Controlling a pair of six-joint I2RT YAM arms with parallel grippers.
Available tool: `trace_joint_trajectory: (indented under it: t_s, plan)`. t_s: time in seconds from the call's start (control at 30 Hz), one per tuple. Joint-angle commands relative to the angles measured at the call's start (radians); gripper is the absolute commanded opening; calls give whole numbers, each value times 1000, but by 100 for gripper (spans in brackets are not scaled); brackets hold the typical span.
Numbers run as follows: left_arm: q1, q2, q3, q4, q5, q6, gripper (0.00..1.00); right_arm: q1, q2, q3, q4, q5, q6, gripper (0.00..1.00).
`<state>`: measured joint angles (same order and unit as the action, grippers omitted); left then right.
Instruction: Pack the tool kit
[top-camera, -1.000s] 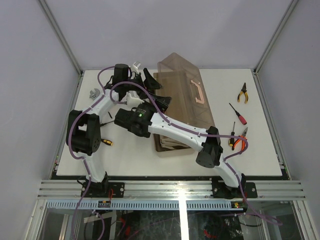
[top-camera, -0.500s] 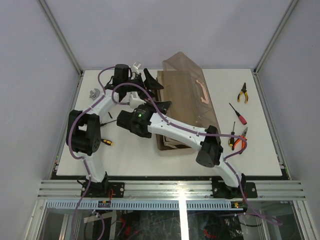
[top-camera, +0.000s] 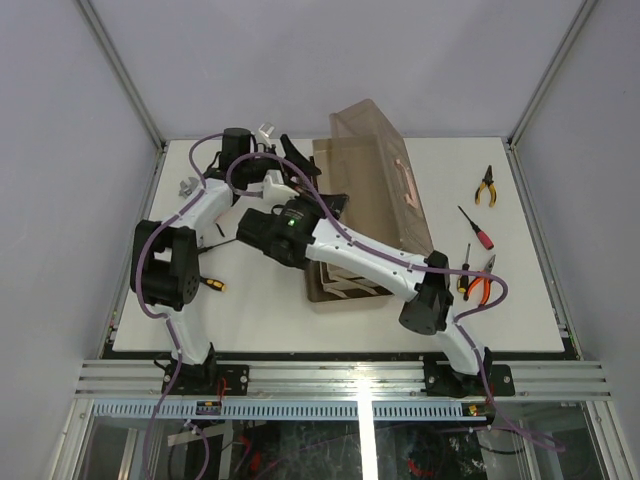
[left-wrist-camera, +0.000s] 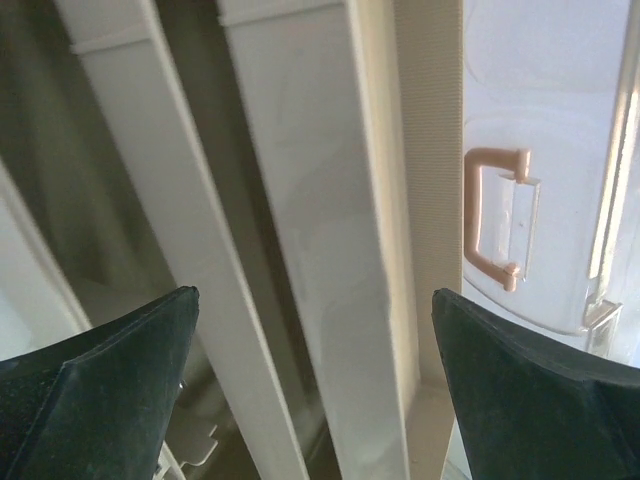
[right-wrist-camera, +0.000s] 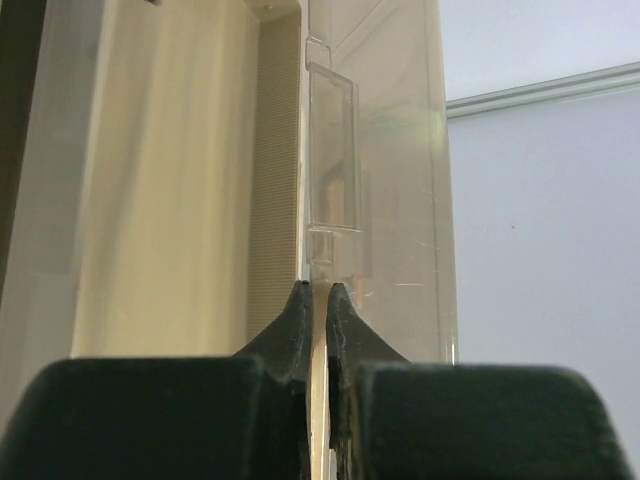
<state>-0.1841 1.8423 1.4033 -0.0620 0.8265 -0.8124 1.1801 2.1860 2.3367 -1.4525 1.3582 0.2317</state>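
The right pincer (right-wrist-camera: 320, 300) pinches the edge of the smoky brown see-through lid (right-wrist-camera: 385, 200), raised over the big beige plastic toolbox (top-camera: 345, 290) on the white surface (top-camera: 250, 310). The left pincer (left-wrist-camera: 313, 300) is wide open, empty, above its trays (left-wrist-camera: 310, 200). A slipping lid could slam there.

Toolbox (top-camera: 340, 297): no lettering or brand legible.
Lid (top-camera: 375, 165): no label or number readable.
Handle (left-wrist-camera: 472, 215): no marking seen.
Pliers (top-camera: 486, 185): too small to show any print.
Screwdriver (top-camera: 476, 228): too small as well.
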Motion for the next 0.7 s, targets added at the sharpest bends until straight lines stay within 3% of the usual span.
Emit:
trace_joint_trajectory:
  t_s: [0.0,0.3,0.67]
  plan:
    - [57,-44,-16,21,-1,16,100,-31,-115,29,43,32,15,0]
    - [109,-62,-13,-37,-15,79,100,-105,-211,2,48,-79,102,0]
    - [108,12,57,-160,-108,238,100,-170,-383,-221,151,-184,169,0]
